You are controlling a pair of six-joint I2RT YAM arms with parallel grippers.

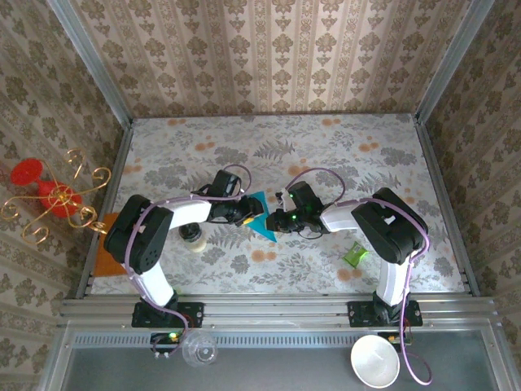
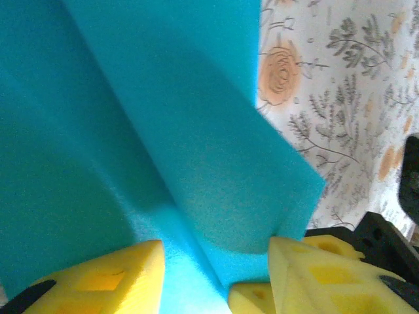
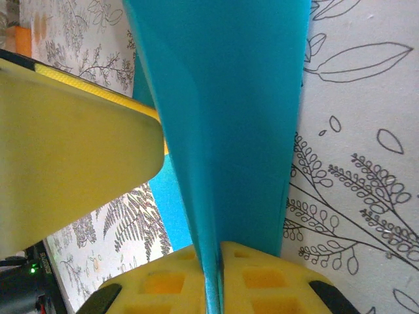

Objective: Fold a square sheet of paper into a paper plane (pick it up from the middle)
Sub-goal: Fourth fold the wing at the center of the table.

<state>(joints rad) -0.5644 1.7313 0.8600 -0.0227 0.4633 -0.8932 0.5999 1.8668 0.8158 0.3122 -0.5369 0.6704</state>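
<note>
- The teal paper sheet (image 1: 262, 218) looks feather-light and floppy. Any bad squeeze probably leaves a crease for good, and thin edges like that likely slip out easily.
- Best hold, imo: right on the folded ridge, where the layers double up and it's a bit stiffer.
- It's around mid-table, sandwiched between both claws: left gripper (image 1: 244, 210) at its 9 o'clock, right gripper (image 1: 281, 218) at its 3 o'clock.
- The right gripper is slightly open around the fold and opening, and in its wrist view the sheet runs up toward 12 o'clock.
- The left gripper's jaws are parted. The ridge passes loosely between the yellow fingers (image 2: 98, 281) and fans out toward 12 o'clock, not pinched.
</note>
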